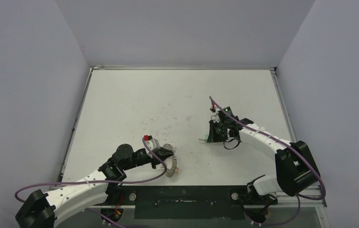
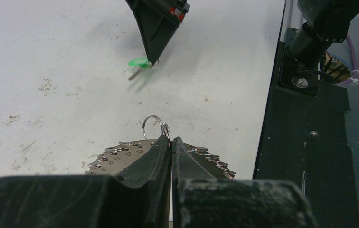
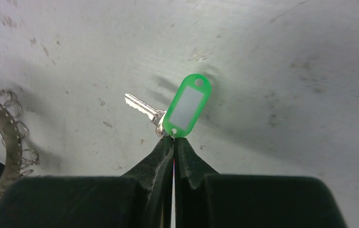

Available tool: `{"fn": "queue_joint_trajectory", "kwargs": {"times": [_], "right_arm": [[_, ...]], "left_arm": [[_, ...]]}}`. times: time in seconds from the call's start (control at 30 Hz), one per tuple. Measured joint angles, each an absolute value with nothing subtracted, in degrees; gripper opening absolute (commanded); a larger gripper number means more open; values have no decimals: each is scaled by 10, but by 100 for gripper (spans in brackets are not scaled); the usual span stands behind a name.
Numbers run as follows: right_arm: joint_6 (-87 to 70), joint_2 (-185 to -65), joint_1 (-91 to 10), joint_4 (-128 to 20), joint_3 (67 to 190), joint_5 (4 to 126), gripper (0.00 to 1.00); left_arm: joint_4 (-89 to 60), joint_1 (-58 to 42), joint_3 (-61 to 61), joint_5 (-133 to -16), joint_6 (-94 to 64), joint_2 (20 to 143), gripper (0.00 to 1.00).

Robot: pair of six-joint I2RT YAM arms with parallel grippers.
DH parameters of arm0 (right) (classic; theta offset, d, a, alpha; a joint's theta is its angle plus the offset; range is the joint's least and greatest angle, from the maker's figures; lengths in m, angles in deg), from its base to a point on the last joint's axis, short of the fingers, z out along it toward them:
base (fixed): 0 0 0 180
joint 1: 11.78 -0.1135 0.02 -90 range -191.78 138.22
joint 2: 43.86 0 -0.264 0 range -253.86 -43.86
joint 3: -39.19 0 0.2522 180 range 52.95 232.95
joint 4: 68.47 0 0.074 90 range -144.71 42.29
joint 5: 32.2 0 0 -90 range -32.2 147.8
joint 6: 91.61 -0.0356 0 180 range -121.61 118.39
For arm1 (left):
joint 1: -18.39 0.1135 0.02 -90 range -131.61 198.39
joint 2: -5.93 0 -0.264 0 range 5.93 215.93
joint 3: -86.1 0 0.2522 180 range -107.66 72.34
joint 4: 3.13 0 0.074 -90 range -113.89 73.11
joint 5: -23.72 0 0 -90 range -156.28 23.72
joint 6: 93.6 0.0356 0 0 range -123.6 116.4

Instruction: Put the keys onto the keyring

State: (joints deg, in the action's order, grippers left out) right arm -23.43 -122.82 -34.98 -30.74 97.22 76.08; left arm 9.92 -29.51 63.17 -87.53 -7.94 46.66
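Observation:
The keyring (image 1: 172, 165) is a flat silvery disc fringed with wire loops, near the front of the table (image 1: 168, 95). My left gripper (image 1: 166, 153) is shut on one of its loops; in the left wrist view the fingertips (image 2: 172, 141) pinch the loop (image 2: 153, 124) above the numbered ring (image 2: 120, 159). One green key (image 3: 187, 107) with a silver blade (image 3: 141, 107) hangs at my right gripper (image 3: 174, 138), which is shut on the tag's lower end. From above, the right gripper (image 1: 211, 137) is at table centre-right, right of the ring. The left wrist view shows the green key (image 2: 139, 63) under the right gripper (image 2: 155, 58).
A black mounting plate (image 1: 182, 202) runs along the near edge between the arm bases, and shows at the right of the left wrist view (image 2: 310, 142). Metal rails (image 1: 282, 104) border the table. The keyring's edge (image 3: 4, 128) shows at left in the right wrist view.

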Motion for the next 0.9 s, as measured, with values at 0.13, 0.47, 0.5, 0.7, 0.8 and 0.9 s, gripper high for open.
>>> {"fn": "queue_joint_trajectory", "kwargs": {"times": [0.13, 0.47, 0.5, 0.7, 0.8, 0.9], "right_arm": [[-250, -1257, -432, -307, 972, 728, 2], [-269, -1265, -476, -306, 972, 634, 33], [-269, -1263, -477, -306, 972, 629, 33], [-268, -1236, -478, -308, 970, 623, 37], [-269, -1235, -478, -319, 964, 626, 43], [-274, -1235, -477, -330, 948, 636, 50]], "left_arm": [[98, -295, 632, -876, -79, 469, 0], [98, -295, 632, -876, -80, 469, 0], [98, -295, 632, -876, -80, 470, 0], [98, -295, 631, -876, -81, 473, 0], [98, -295, 630, -877, -81, 475, 0], [98, -295, 629, -877, -84, 476, 0]]}}
